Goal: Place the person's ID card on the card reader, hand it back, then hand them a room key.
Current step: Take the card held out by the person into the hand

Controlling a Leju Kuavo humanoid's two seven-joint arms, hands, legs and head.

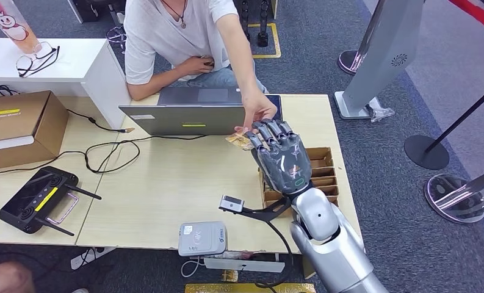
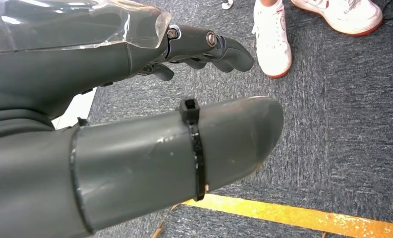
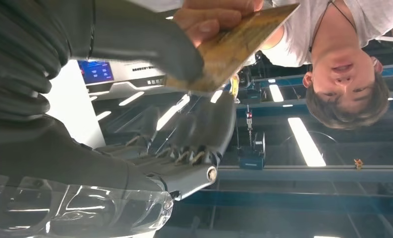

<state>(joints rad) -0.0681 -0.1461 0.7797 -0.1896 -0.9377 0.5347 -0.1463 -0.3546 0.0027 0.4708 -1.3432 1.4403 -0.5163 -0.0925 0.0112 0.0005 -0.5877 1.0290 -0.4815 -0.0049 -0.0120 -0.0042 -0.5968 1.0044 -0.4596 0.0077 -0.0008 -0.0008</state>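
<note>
Up top, unreadable gold card (image 3: pixel 234 47) between right hand (image 1: pixel 282 155) and person's hand (image 1: pixel 257 113).

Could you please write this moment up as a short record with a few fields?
stage: a card is being passed between robot and person over the table
right hand: raised above the table, thumb and fingers on the gold card
person's hand: gripping the same card from the far side
left hand: hanging over grey carpet, holding nothing
card reader: at the table's near edge, nothing on it
card box: wooden, slotted, beside the right hand
laptop: open in front of the person
</note>
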